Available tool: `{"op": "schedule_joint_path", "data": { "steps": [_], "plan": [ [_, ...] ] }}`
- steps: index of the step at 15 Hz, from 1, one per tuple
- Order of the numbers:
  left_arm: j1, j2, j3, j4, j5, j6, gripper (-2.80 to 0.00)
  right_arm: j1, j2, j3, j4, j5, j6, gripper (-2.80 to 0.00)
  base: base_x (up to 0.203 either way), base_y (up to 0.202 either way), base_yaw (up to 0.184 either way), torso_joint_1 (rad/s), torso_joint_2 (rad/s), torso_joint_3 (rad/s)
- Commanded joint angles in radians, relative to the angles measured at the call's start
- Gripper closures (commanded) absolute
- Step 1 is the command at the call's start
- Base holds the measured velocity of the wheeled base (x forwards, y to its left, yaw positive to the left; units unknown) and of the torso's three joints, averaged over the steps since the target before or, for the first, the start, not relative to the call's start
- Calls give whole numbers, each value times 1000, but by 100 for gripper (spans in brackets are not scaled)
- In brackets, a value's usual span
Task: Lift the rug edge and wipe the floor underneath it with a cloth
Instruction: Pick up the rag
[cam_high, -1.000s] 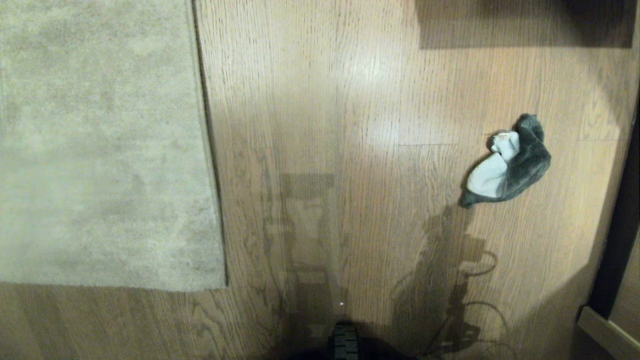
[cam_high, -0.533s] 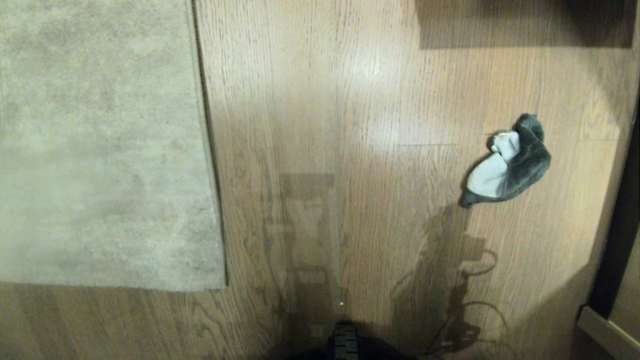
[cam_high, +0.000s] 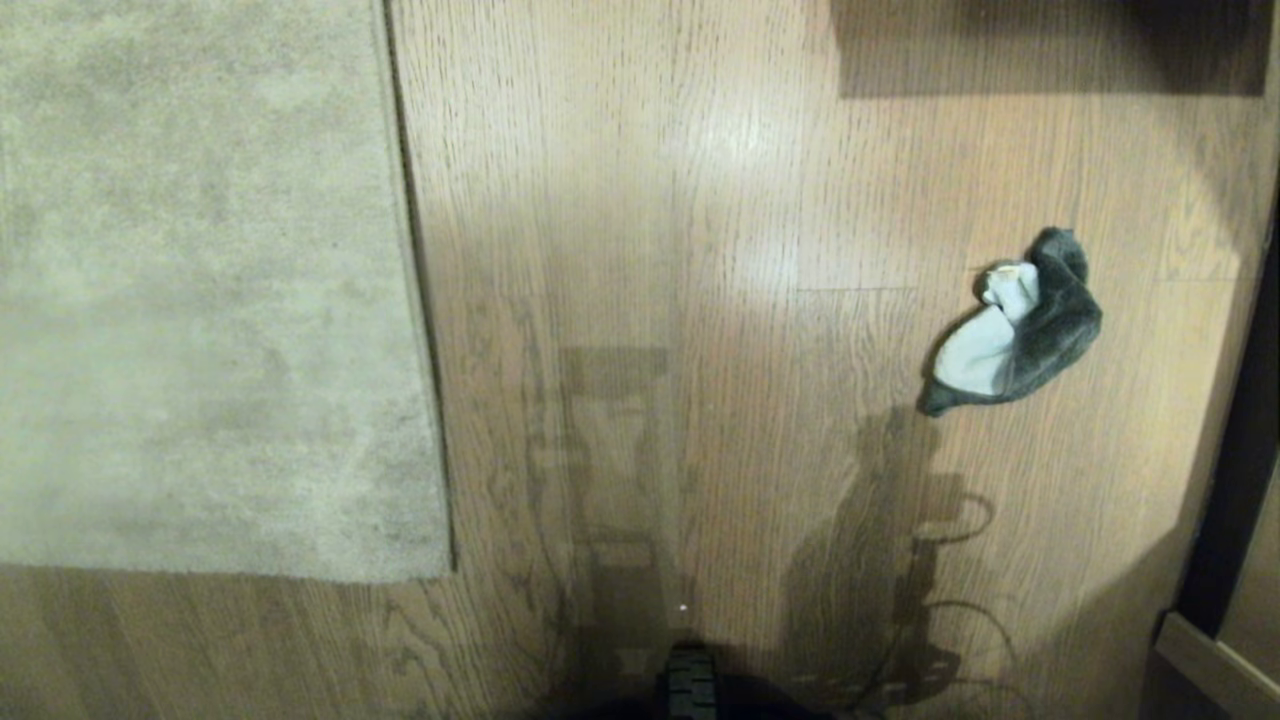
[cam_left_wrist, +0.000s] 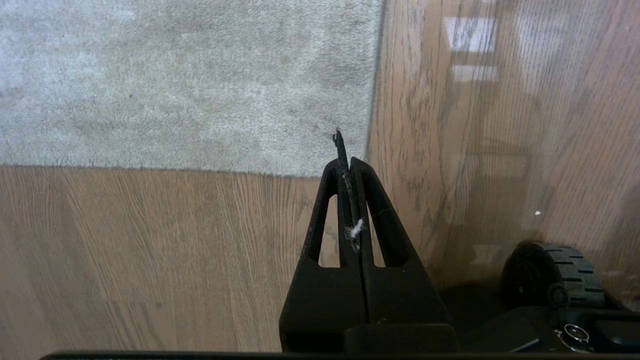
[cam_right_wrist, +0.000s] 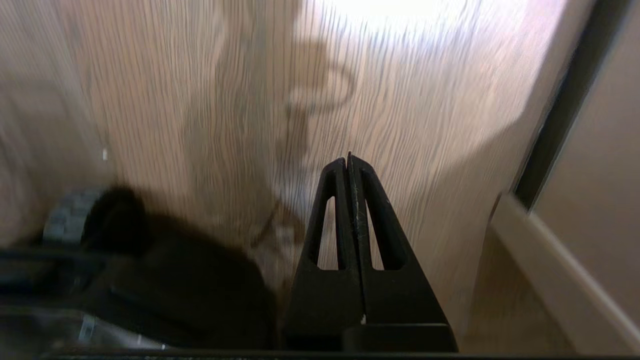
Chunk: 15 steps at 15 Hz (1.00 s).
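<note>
**Both pincers clenched, rug flat, cloth untouched**

From my head camera I see the rug (cam_high: 200, 290) lying flat on the floor (cam_high: 650, 200), filling the left side. Its edge (cam_high: 415, 300) runs up and down the view, corner near me, not lifted. The cloth (cam_high: 1015, 325) sits crumpled on bare floor well off to the right, well apart from the rug, nothing touching it. Neither arm shows in the head view, only shadows.

Left pincer (cam_left_wrist: 345, 150): clenched, empty apart from a fleck of white lint between the jaws, hanging above the floor near the rug corner. Right pincer (cam_right_wrist: 348, 160): clenched, empty, above bare floor beside a pale baseboard (cam_right_wrist: 550, 280). My base wheel (cam_left_wrist: 560, 270) shows low in the left wrist view.
</note>
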Motion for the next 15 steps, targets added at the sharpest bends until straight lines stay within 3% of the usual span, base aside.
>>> {"op": "schedule_joint_path", "data": {
  "steps": [1, 4, 6, 12, 15],
  "plan": [
    [0, 0, 0, 0, 0, -1, 0, 39, 138, -14, -3, 8, 2, 0, 0, 0, 0, 0, 0, 0],
    [0, 0, 0, 0, 0, -1, 0, 141, 352, -97, -47, 24, 57, 0, 0, 0, 0, 0, 0, 0],
    [0, 0, 0, 0, 0, -1, 0, 164, 515, -128, -134, 28, 91, 0, 0, 0, 0, 0, 0, 0],
    [0, 0, 0, 0, 0, -1, 0, 166, 1066, -169, -698, 32, 119, 0, 0, 0, 0, 0, 0, 0],
    [0, 1, 0, 0, 0, -1, 0, 65, 1258, -249, -949, 47, 117, 0, 0, 0, 0, 0, 0, 0]
  ]
}}
